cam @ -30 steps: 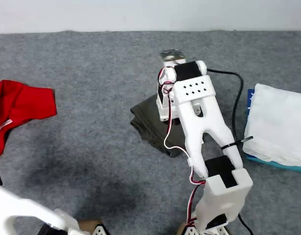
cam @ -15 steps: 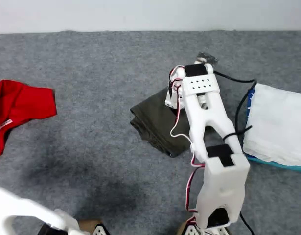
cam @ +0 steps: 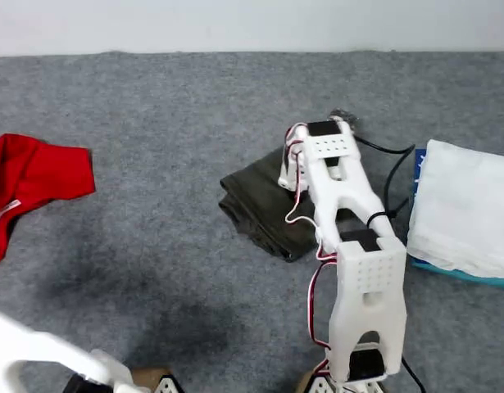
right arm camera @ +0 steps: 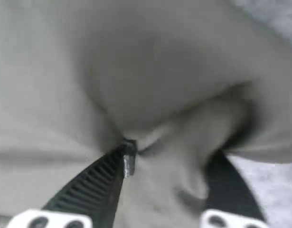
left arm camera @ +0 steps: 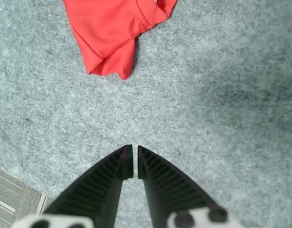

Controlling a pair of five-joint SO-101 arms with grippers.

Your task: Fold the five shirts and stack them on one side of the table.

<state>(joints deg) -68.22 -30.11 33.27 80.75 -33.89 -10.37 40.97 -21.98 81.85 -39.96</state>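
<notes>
Right gripper (cam: 340, 123) presses, still open, into the olive shirt (cam: 256, 201) at its far-right edge; white stack (cam: 465, 213) lies near, to the right, closest to this arm.

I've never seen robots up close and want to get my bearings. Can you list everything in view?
red shirt: one, red, unfolded, at the table's left edge
olive shirt: one, dark olive, folded, mid-table
white pile: folded white cloth, number of pieces unclear, at the right edge
blue cloth: one edge showing, blue-teal, under the white pile
table cover: one, grey, felt-like
cable: one, black, beside the right arm
right arm: white, over the olive shirt
right gripper: black, pressed into the olive shirt
left gripper: black, shut, above bare cover near the red shirt
</notes>
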